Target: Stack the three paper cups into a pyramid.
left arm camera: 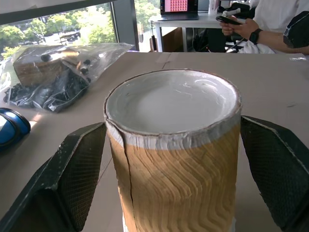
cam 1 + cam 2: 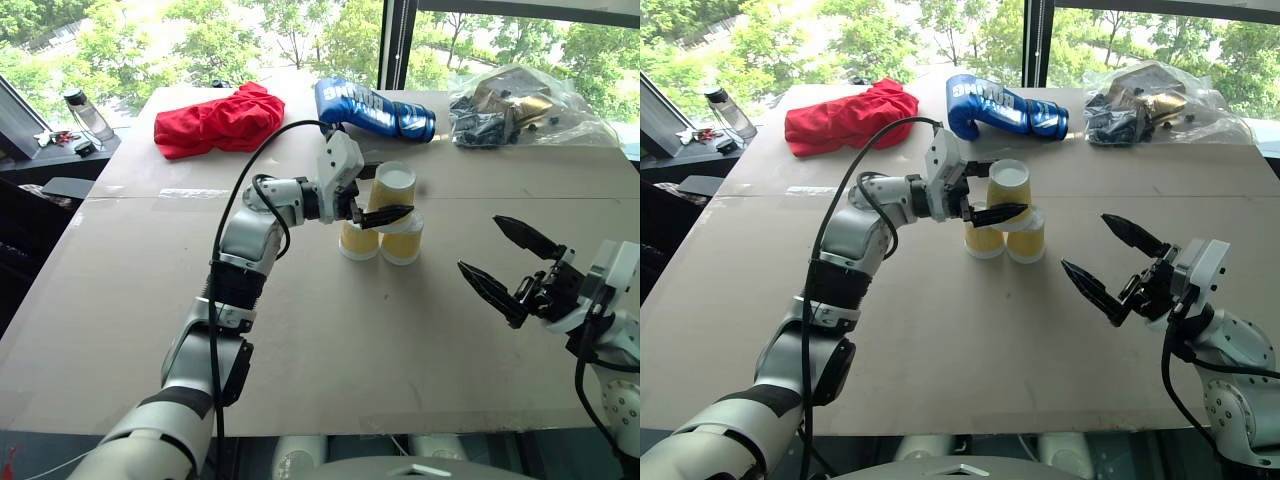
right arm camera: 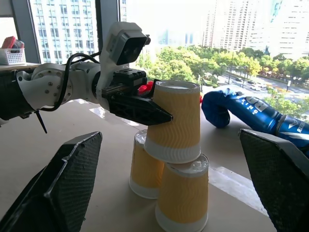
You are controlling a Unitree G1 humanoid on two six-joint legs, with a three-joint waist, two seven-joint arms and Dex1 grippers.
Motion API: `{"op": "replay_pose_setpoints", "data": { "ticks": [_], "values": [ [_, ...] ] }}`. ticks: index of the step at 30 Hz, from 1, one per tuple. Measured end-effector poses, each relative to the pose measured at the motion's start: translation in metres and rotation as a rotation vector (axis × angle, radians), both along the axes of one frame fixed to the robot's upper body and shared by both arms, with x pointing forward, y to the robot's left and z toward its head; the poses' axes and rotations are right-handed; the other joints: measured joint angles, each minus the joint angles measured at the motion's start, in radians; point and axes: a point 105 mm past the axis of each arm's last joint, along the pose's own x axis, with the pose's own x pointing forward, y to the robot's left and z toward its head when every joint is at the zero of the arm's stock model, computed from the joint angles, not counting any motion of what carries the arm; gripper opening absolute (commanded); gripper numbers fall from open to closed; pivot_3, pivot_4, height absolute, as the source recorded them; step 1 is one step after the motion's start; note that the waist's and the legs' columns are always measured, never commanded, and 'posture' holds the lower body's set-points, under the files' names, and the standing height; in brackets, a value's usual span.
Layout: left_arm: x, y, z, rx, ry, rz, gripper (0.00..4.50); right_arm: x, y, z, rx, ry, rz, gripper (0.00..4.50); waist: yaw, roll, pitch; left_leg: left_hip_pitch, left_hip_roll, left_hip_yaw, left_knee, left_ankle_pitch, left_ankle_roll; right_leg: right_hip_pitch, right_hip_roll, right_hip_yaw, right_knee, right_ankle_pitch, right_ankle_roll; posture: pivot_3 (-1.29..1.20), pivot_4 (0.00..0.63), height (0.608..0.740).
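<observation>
The three paper cups stand as a pyramid in the middle of the cardboard-covered table (image 2: 330, 340), all upside down. Two lower cups (image 3: 145, 166) (image 3: 182, 195) stand side by side, and the top cup (image 2: 393, 188) rests across their bases. My left gripper (image 2: 1006, 190) reaches in level from the left and is open, one finger (image 1: 72, 179) on each side of the top cup, with a gap between each finger and the cup wall. My right gripper (image 2: 480, 243) hovers open and empty over the table to the right of the pyramid, well apart from it.
At the back of the table lie a red cloth (image 2: 215, 120), a blue boxing glove (image 2: 375, 108) and a clear plastic bag (image 2: 515, 108) of dark parts. A bottle (image 2: 85, 112) stands off the table's far left corner. A seated person (image 1: 270, 24) holds a phone at a desk beyond.
</observation>
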Motion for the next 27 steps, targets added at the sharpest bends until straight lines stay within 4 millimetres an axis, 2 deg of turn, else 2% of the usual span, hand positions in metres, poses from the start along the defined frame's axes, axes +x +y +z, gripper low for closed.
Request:
{"op": "replay_pose_setpoints", "data": {
  "ticks": [6,12,16,19,21,23,24,27],
  "values": [
    [-0.005,0.011,0.011,-0.021,-0.036,0.024,4.47,-0.004,-0.010,-0.001,-0.003,0.009,-0.020,4.50,0.000,0.000,0.000,0.000,0.000,0.000,0.000,0.000,-0.001,0.000,0.000,0.000,0.000,0.000,0.000,0.00,0.150,0.740],
    [-0.039,0.055,0.024,-0.084,0.015,0.031,4.47,-0.015,-0.033,-0.016,-0.042,0.076,-0.059,4.50,-0.007,0.001,0.000,0.001,0.003,0.000,-0.001,0.000,-0.001,0.000,0.000,0.001,0.001,0.000,0.000,0.00,0.150,0.740],
    [-0.065,0.080,0.022,-0.126,0.115,0.044,4.47,-0.020,-0.045,-0.032,-0.044,0.139,-0.074,4.50,-0.005,0.001,0.000,0.002,0.004,0.001,0.000,-0.001,0.002,0.001,-0.001,0.001,0.001,0.000,0.000,0.00,0.150,0.740],
    [-0.085,0.112,-0.034,-0.015,0.296,0.189,4.47,-0.024,-0.057,-0.052,-0.043,0.204,-0.107,4.50,-0.008,0.004,-0.001,0.004,0.003,0.003,-0.003,-0.001,0.002,0.001,-0.002,0.003,0.000,0.000,0.000,0.00,0.150,0.740],
    [-0.102,0.132,-0.083,0.049,0.432,0.324,4.47,-0.024,-0.059,-0.061,-0.046,0.222,-0.110,4.50,-0.007,0.004,-0.001,0.005,0.004,0.003,-0.003,-0.002,0.003,0.001,-0.003,0.004,0.000,0.000,0.000,0.00,0.150,0.740],
    [-0.117,0.145,-0.112,0.048,0.477,0.444,4.47,-0.027,-0.063,-0.070,-0.072,0.242,-0.108,4.50,-0.006,0.003,-0.001,0.004,0.003,0.003,-0.002,-0.002,0.003,0.001,-0.004,0.004,0.000,0.000,0.000,0.00,0.150,0.740],
    [-0.125,0.150,-0.126,0.057,0.498,0.497,4.47,-0.028,-0.065,-0.075,-0.087,0.256,-0.108,4.50,-0.003,0.003,-0.001,0.004,0.003,0.003,-0.002,-0.002,0.003,0.002,-0.005,0.005,-0.001,0.000,0.000,0.00,0.150,0.740],
    [-0.135,0.157,-0.135,0.084,0.430,0.577,4.47,-0.032,-0.071,-0.088,-0.116,0.306,-0.105,4.50,0.013,0.003,-0.002,0.006,0.002,0.001,-0.002,-0.002,0.003,0.004,-0.006,0.005,-0.001,0.000,-0.002,0.00,0.150,0.740]
  ]
}}
